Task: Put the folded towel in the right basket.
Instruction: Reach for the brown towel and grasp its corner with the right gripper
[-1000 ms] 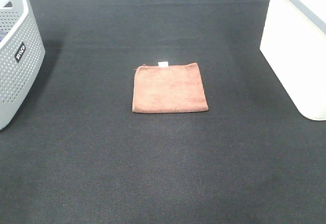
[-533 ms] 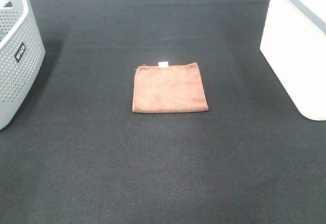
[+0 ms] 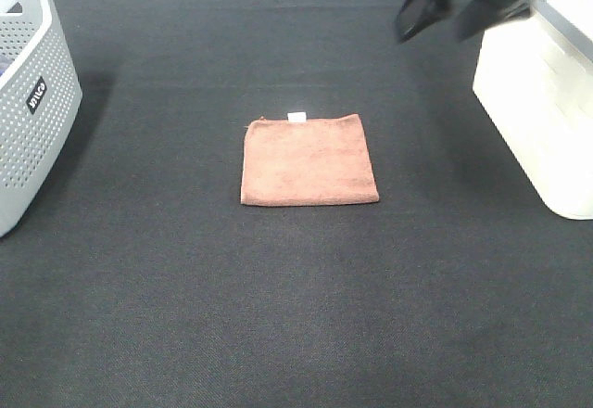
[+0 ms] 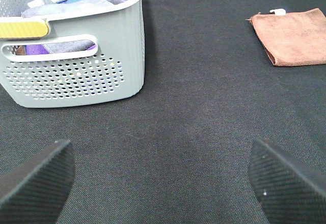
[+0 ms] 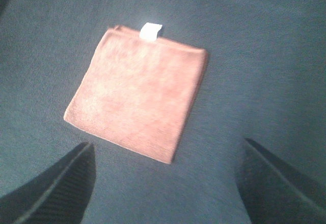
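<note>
The folded towel (image 3: 309, 160), a flat reddish-brown square with a small white tag on its far edge, lies on the black cloth mid-table. It also shows in the right wrist view (image 5: 137, 99) and the left wrist view (image 4: 293, 35). The right basket (image 3: 537, 102), cream-white with a grey rim, stands at the right edge. My right gripper (image 3: 434, 28) is open and empty, high at the back right beside that basket, looking down at the towel with its fingers spread (image 5: 165, 193). My left gripper (image 4: 163, 183) is open and empty, high over the cloth, out of the exterior high view.
A grey perforated basket (image 3: 28, 121) with a black label stands at the left edge; the left wrist view shows it (image 4: 76, 76) holding several cloths. Black cloth (image 3: 296, 315) covers the whole table.
My right gripper has come into the exterior high view at the top right, next to the cream-white basket. The towel and both baskets have not moved.
</note>
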